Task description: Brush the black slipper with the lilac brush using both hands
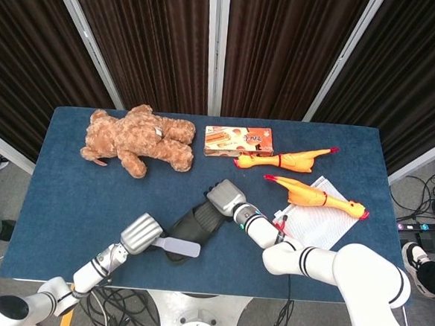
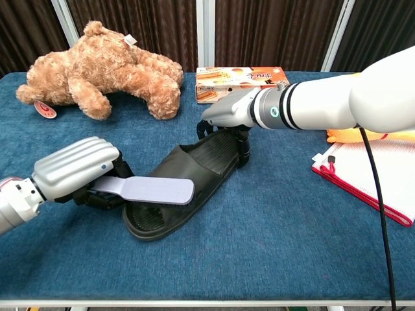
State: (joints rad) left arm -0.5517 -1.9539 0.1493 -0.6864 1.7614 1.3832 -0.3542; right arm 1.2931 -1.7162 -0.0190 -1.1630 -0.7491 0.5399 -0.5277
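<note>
The black slipper point(image 2: 188, 178) point(image 1: 192, 228) lies slantwise at the table's front middle, toe towards me. My left hand point(image 2: 76, 170) point(image 1: 140, 234) grips the handle of the lilac brush point(image 2: 150, 190) point(image 1: 179, 247), whose head lies flat over the slipper's toe strap. My right hand point(image 2: 228, 116) point(image 1: 225, 197) holds the slipper's heel end, fingers curled over its far rim.
A brown teddy bear point(image 2: 104, 70) lies at the back left. A snack box point(image 2: 241, 83) stands behind the slipper. Two rubber chickens point(image 1: 299, 176) and a white pouch with red trim point(image 2: 373, 172) lie to the right. The blue table's front edge point(image 2: 207, 301) is close.
</note>
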